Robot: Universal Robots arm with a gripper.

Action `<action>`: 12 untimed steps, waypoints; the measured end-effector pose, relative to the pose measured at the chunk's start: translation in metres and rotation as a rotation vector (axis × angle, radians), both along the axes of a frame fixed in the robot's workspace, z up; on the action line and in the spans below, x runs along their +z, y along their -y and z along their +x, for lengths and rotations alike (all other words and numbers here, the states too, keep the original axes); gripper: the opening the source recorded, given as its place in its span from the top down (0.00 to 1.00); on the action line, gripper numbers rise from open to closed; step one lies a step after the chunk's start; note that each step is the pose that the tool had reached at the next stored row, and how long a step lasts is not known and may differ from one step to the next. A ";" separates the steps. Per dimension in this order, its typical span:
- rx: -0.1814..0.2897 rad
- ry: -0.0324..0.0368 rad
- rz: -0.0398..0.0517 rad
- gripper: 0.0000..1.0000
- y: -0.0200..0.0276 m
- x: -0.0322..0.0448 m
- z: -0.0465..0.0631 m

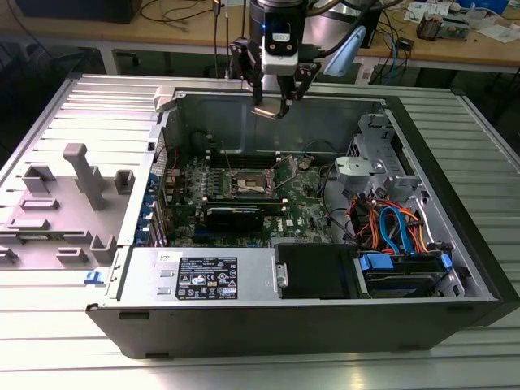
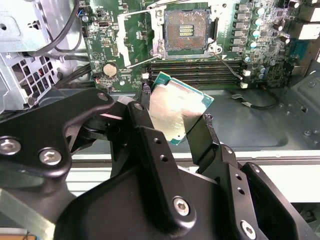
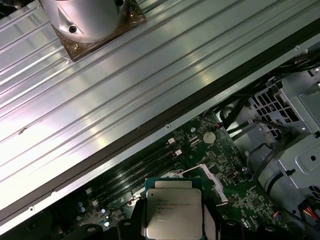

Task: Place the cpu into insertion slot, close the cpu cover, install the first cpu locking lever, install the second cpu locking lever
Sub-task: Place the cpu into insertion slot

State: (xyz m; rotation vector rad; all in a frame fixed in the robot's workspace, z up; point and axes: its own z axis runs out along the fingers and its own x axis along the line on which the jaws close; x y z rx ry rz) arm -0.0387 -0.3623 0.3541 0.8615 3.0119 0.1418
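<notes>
— Where is the cpu (image 2: 172,110) sitting right now?

— It is hanging in the air, with the gripper (image 2: 172,121) pinching it. The two black fingers (image 2: 145,117) are pressing on opposite edges of the chip. In the exterior view it is hovering over the far wall of the open computer case (image 1: 325,325), about midway along that wall and well above the motherboard (image 1: 301,207).

— Which way is it pointing?

— It is square, so no long axis is showing. In the second wrist view it is sitting turned, with one corner aiming toward the memory slots (image 2: 195,75) and the insertion slot (image 2: 187,30) beyond them.

— And how is it looking?

— Its silvery-grey metal top is reflecting light, and a thin green border is running round it (some print is showing on the metal in the first wrist view (image 3: 173,212)).

— The socket?

— It is lying uncovered, its dark centre showing inside the metal rim.
</notes>
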 end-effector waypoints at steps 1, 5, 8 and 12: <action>-0.005 0.0000 0.0000 0.46 0.0000 -0.0001 0.000; -0.024 0.0000 0.0000 0.46 0.0001 -0.0009 0.000; -0.029 0.0000 -0.0001 0.46 0.0003 -0.0013 0.000; -0.029 0.0000 0.0000 0.46 0.0003 -0.0013 0.000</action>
